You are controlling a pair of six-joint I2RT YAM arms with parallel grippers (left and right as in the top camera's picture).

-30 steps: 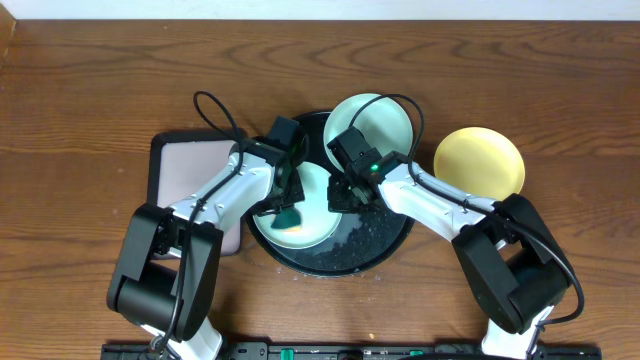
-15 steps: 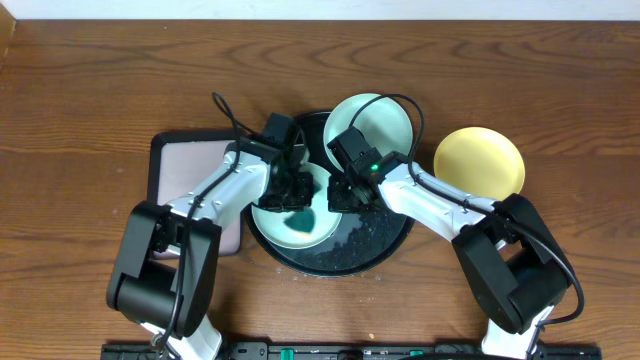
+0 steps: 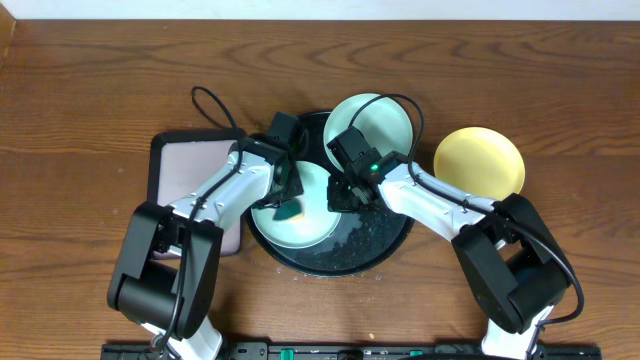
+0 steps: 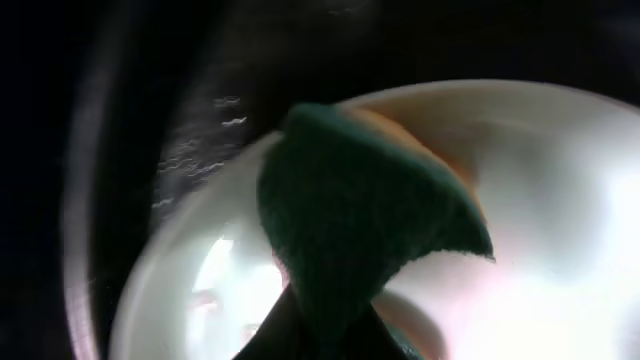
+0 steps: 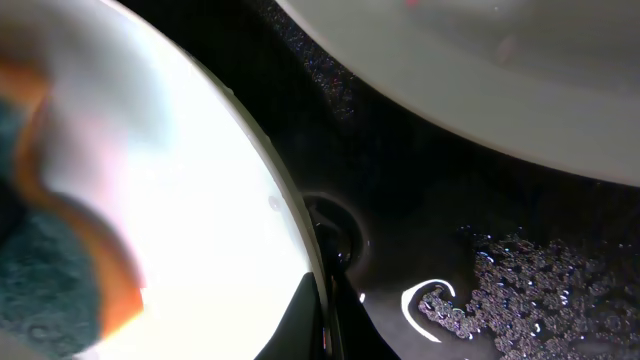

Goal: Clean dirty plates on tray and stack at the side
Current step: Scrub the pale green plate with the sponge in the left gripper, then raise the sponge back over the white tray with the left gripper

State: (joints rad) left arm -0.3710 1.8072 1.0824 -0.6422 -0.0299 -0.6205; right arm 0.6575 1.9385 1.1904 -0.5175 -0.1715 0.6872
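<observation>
On the wooden table [image 3: 90, 90], the black tray [image 3: 385, 245] is holding two mint plates. The left gripper [image 3: 287, 195], clamped on a green sponge [image 4: 360, 220], is scrubbing the nearer plate [image 3: 310, 228] while the right gripper [image 3: 340, 195] is pinching its rim. Next, probably, comes stacking it on the yellow plate [image 3: 480, 160] at the right.

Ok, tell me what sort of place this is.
Probably a robot lab bench staged as a dishwashing station, not a real kitchen: a bare wooden table, a black tray holding a mint plate, and a green sponge pressed on it.
</observation>
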